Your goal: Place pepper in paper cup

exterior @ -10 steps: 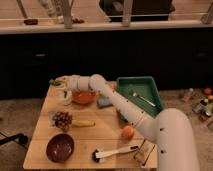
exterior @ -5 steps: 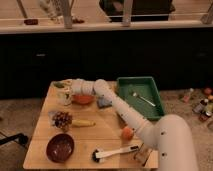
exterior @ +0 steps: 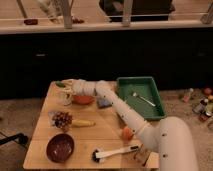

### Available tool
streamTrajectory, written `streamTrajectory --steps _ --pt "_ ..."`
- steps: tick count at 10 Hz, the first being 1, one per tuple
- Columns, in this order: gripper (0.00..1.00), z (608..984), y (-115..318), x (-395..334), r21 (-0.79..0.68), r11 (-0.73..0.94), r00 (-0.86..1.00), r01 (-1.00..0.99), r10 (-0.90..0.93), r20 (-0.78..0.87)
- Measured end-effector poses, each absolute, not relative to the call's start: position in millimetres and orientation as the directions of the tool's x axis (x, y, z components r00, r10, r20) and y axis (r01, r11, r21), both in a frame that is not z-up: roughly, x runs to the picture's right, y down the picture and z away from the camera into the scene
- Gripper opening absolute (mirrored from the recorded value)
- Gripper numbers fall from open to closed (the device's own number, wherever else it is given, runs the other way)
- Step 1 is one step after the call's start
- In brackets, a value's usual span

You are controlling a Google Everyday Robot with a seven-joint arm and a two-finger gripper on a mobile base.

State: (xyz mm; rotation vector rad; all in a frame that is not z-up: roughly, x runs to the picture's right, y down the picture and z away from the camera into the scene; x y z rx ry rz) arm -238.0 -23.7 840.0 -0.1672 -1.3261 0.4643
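Note:
The small green pepper [exterior: 60,84] sits at the tip of my gripper [exterior: 66,87] at the far left of the wooden table [exterior: 102,130]. The gripper looks shut on it and holds it just above the back rim of the cream paper cup [exterior: 64,98]. The cup stands upright beside the orange bowl [exterior: 83,99]. My white arm [exterior: 125,115] reaches across the table from the lower right and hides part of the table's middle.
A green tray [exterior: 151,112] with a utensil [exterior: 142,98] lies at the right. A blue item [exterior: 104,103], a dark cluster [exterior: 62,119], a yellow elongated item [exterior: 83,123], an orange fruit [exterior: 127,133], a dark brown bowl [exterior: 60,147] and a white-handled brush [exterior: 116,152] lie on the table.
My gripper with the pepper has shifted slightly right and down, closer over the paper cup. Nothing else has moved.

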Motion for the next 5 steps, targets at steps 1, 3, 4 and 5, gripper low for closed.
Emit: streamTrajectory --steps 1,3,4,5 --pt "0.8 838.0 -24.5 -238.1 -0.374 0.898 0.165 -0.231 0.415 0.895" --pt "0.8 836.1 -25.1 -238.0 -0.378 0.895 0.172 -0.237 0.421 0.89" --pt "0.8 835.5 -25.9 -237.2 -0.379 0.893 0.173 -0.241 0.424 0.889" --pt "0.8 835.8 -25.5 -236.3 -0.38 0.893 0.173 -0.242 0.425 0.888"
